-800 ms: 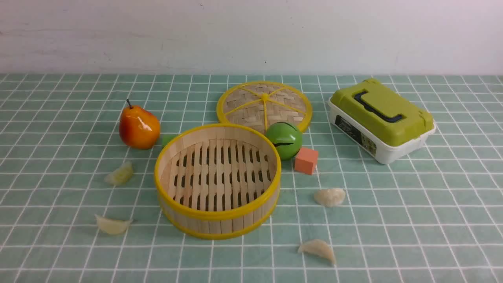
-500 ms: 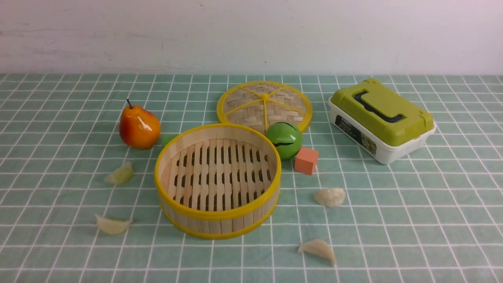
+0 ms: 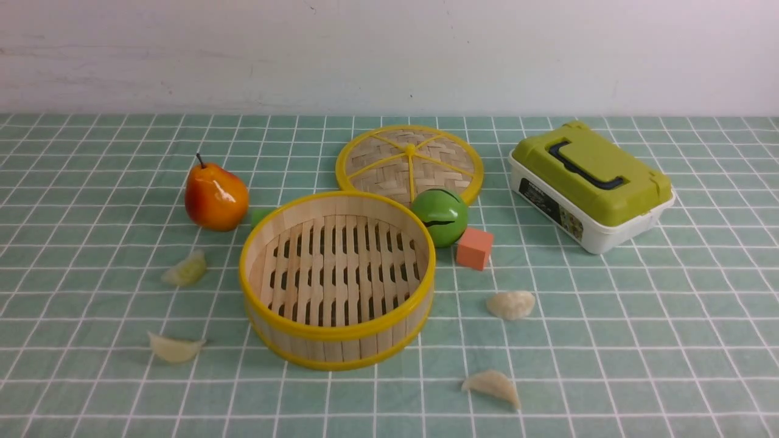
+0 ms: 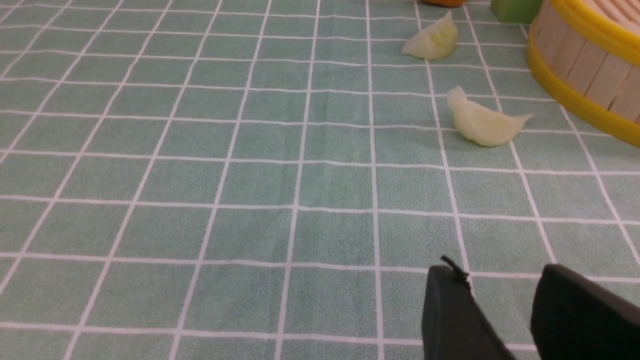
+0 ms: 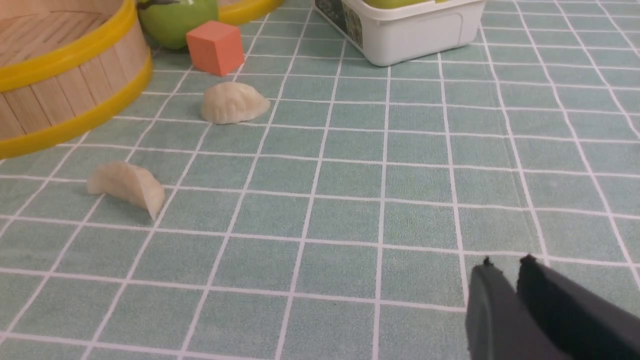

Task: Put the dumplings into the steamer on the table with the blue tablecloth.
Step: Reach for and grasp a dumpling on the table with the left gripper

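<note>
The four dumplings lay loose on the blue tablecloth (image 3: 669, 365): a far-left dumpling (image 3: 185, 271), a near-left dumpling (image 3: 175, 350), a far-right dumpling (image 3: 511, 305) and a near-right dumpling (image 3: 494, 387). The steamer (image 3: 341, 350) stood upright between the two pairs, nothing inside it. The left fingers (image 4: 452, 305) were parted around nothing; the right fingers (image 5: 492, 300) were only slightly parted, also without a load.

Picking up looked likely to be the tricky part. The right fingers would probably need to spread first, or their tips might shove a dumpling along the bench instead of straddling it. The curved backs could roll or squirt out under an off-centre pinch, and a grip on a thin tip might let the rest swivel. Low fingers could ruck the cloth. Carried too low, a dumpling might catch the steamer's raised wall and drop outside; two arms reaching in together might knock each other.

The dumplings were small crescents, pale and waxy, pleated along the edge, the left two more see-through. The steamer had smooth wooden slats, long slots in its floor and glossy yellow hoops. The cloth looked matt, its thin white grid rippling faintly.
</note>
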Tool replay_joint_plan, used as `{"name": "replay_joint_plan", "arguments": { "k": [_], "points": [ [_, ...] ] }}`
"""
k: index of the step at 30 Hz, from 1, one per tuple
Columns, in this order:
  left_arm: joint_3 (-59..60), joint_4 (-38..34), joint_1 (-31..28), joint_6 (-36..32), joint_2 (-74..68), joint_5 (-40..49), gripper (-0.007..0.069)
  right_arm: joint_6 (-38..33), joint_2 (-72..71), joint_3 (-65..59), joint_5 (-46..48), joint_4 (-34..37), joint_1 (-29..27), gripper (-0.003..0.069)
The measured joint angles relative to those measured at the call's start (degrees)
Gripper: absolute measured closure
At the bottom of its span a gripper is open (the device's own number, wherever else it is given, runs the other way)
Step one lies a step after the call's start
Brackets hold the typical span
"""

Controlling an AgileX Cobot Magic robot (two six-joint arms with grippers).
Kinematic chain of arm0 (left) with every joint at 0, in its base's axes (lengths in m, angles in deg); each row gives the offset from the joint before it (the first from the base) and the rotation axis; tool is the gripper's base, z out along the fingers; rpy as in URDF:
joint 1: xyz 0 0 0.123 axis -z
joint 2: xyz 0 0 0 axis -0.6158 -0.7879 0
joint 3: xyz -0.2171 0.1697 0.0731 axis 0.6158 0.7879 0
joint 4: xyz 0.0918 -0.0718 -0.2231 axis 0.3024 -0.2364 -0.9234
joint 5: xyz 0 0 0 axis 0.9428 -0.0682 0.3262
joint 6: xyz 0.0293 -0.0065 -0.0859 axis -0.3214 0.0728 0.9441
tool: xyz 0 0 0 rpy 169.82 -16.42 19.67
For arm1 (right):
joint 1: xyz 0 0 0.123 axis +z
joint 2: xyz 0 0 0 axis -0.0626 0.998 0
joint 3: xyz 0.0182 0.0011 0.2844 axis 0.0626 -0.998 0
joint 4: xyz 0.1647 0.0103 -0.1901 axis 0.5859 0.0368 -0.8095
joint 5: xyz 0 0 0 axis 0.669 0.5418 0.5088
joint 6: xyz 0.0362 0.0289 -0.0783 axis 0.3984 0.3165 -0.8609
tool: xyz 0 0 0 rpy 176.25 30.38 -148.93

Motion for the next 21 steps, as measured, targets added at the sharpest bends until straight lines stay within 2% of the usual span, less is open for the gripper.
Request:
{"name": "replay_joint_plan", "arguments": {
  "k": [15, 21],
  "points": [
    [0.0, 0.9, 0.0, -0.1, 0.0, 0.0, 0.0387, 0.0, 0.0, 0.0, 0.0, 0.0, 0.0, 0.0566],
    [0.2, 6.6, 0.0, -1.4, 0.0, -0.9, 0.0387, 0.0, 0.0, -0.1, -1.2, 0.1, 0.0, 0.0564]
  ]
}}
